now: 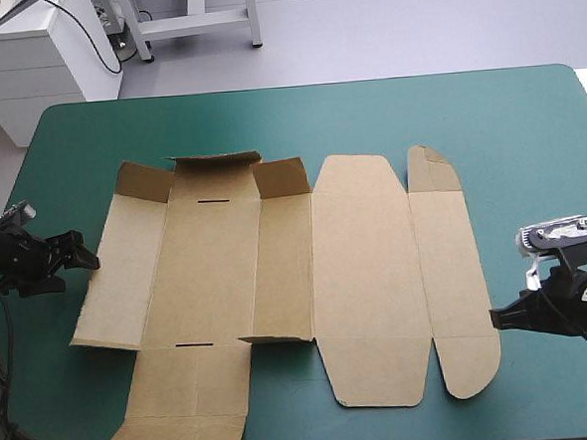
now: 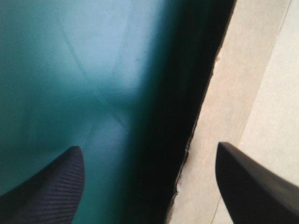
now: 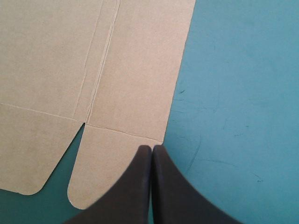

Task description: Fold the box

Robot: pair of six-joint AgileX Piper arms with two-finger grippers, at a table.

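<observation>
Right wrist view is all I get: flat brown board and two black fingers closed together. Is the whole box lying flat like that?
Observer: No. In the high view only the right half of the box lies flat. Along the far edge of the left half, three flaps stand up.
Visitor: And the other claw, what is it doing?
Observer: The left gripper is at the box's left edge with its fingers open. In its own view one finger is over the board and the other is over the teal-green cover.
</observation>
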